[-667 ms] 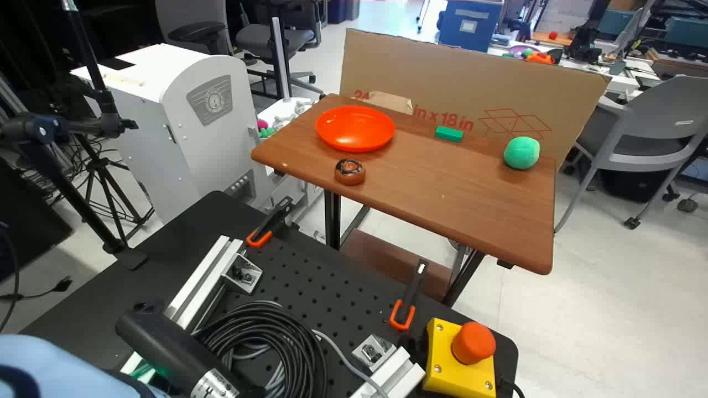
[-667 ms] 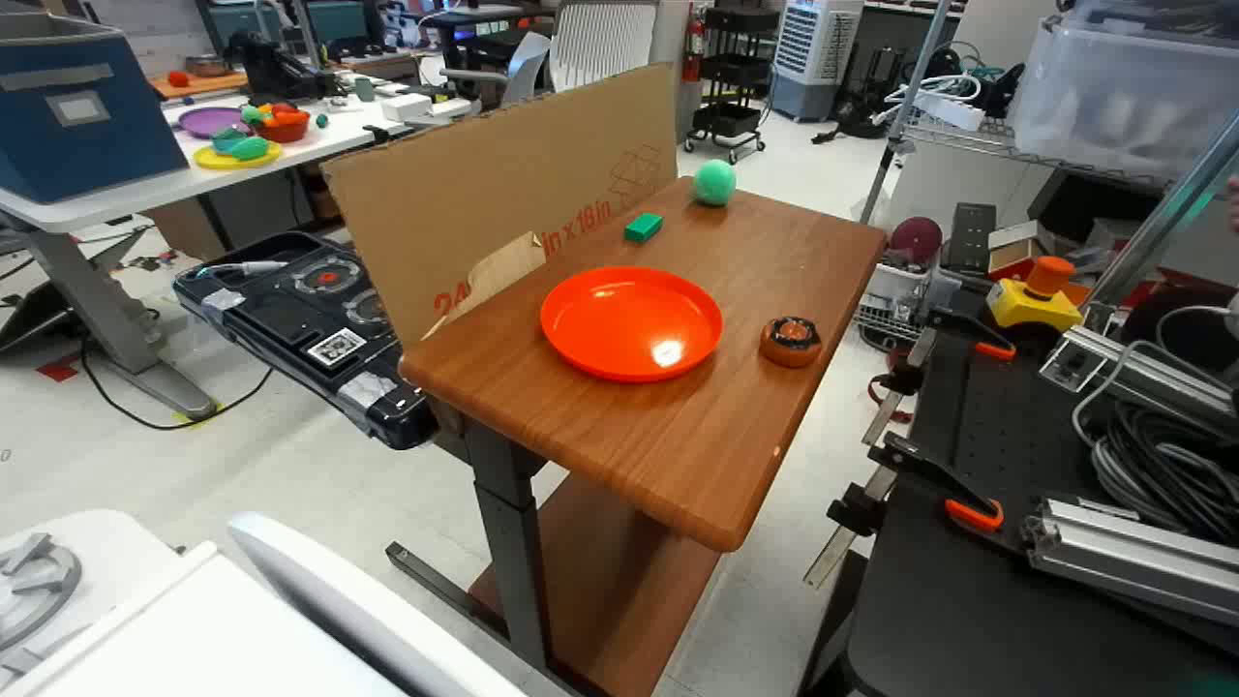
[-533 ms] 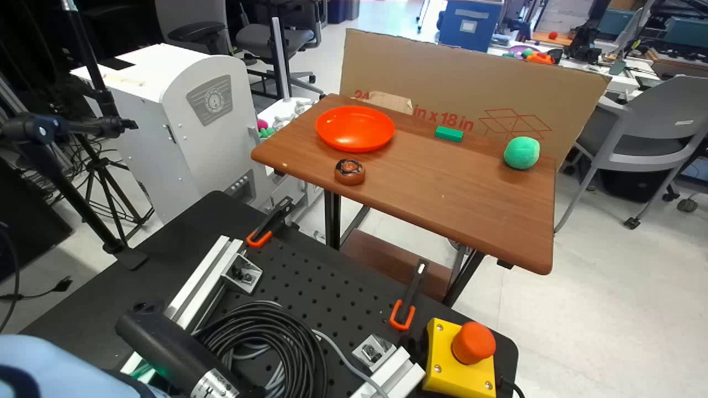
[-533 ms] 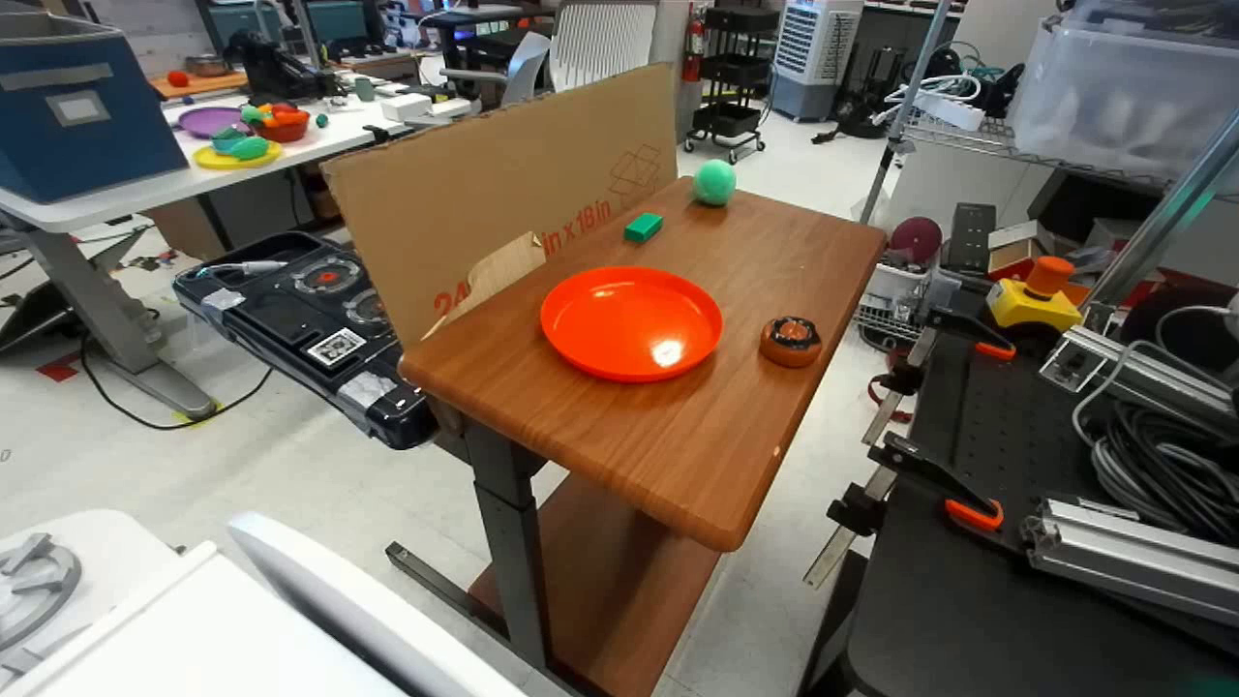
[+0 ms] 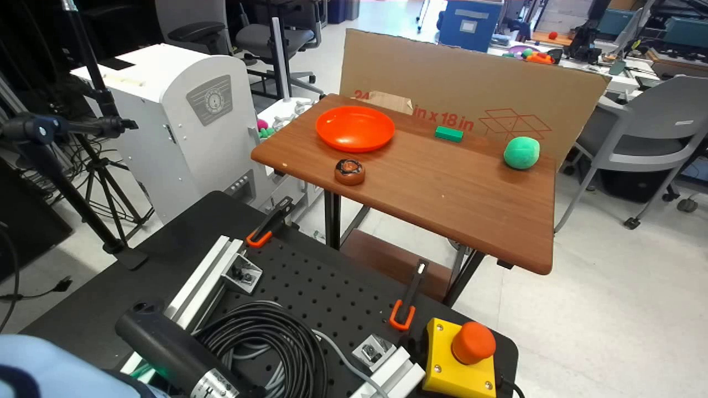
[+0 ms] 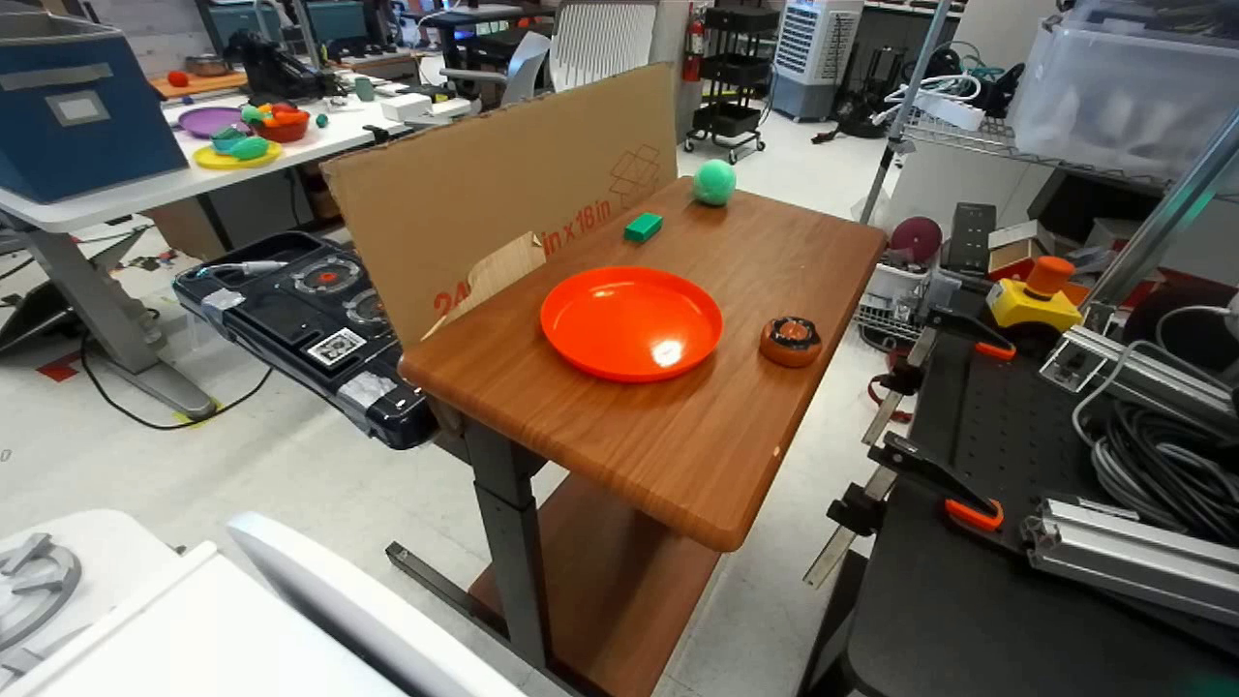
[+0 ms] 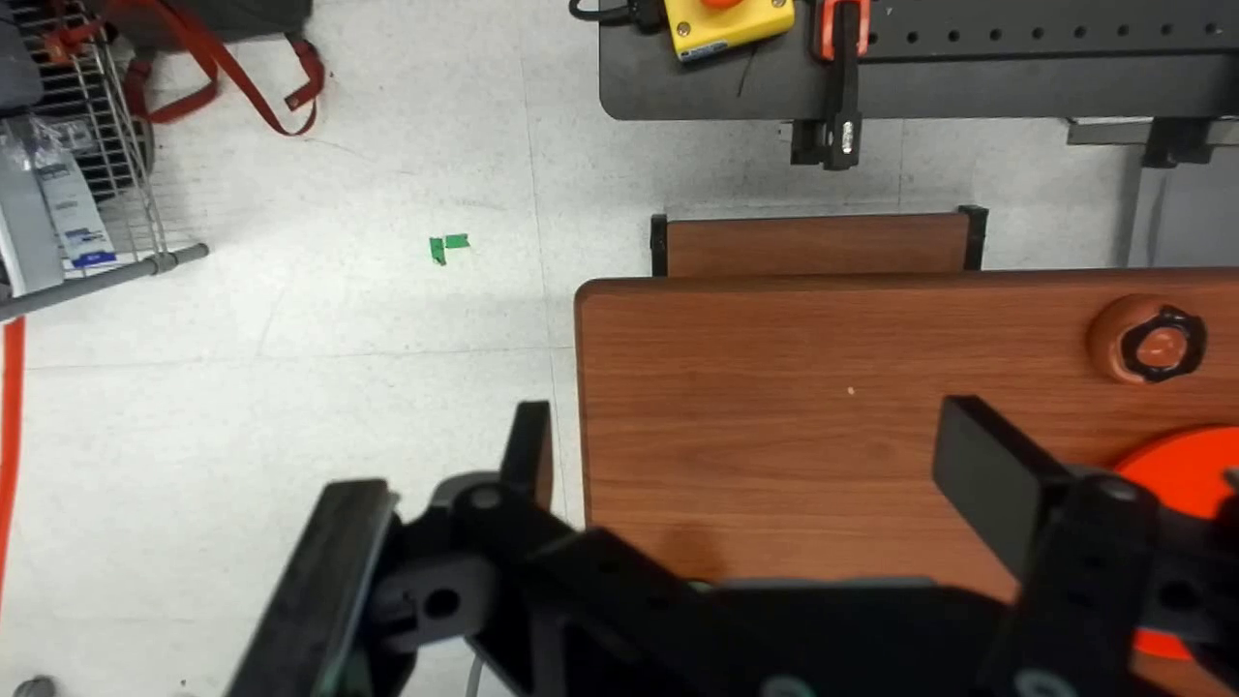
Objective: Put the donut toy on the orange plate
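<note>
The black-topped donut toy [image 5: 349, 173] is sitting on the brown worktop [image 5: 448, 193], near the orange plate [image 5: 355, 130]. Farther out, a green block [image 5: 448, 134] and a green ball [image 5: 521, 152] are resting. The jaws are standing wide apart.

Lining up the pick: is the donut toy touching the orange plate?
Apart. Both exterior views show it: a strip of brown tabletop lies between the donut toy and the orange plate.

Brown, black-topped donut toy [image 6: 791, 343] just beside glossy orange plate [image 6: 629, 324]
</note>
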Action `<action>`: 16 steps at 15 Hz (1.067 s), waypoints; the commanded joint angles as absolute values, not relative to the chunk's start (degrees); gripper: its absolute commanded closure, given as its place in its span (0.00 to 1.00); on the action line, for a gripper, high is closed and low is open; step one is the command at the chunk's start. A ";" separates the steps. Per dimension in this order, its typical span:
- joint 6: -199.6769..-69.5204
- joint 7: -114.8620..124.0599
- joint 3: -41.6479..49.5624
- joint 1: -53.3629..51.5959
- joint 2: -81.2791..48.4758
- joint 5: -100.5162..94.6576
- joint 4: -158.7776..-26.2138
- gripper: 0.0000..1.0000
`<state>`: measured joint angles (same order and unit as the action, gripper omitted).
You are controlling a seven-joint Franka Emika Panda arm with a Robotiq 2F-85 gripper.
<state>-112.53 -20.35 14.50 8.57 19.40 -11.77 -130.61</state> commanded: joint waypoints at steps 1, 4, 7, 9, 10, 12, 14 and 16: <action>-112.36 -21.38 14.37 8.08 16.56 -9.57 -128.69 0.00; -113.48 -20.86 12.43 6.07 12.88 -7.68 -127.39 0.00; -118.10 -19.53 8.93 3.21 8.29 -6.31 -127.75 0.00; -121.83 -18.80 6.53 1.39 4.95 -4.29 -127.96 0.00; -123.98 -18.43 5.30 0.49 3.22 -2.89 -128.27 0.00; -128.50 -18.16 2.98 -0.81 -0.16 -1.67 -128.87 0.00; -132.76 -17.83 0.96 -1.72 -3.36 -1.41 -129.49 0.00; -136.94 -16.65 -0.87 -2.54 -6.10 -2.57 -130.69 0.00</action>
<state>-131.32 -17.09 1.14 -1.87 -2.70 -2.67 -129.58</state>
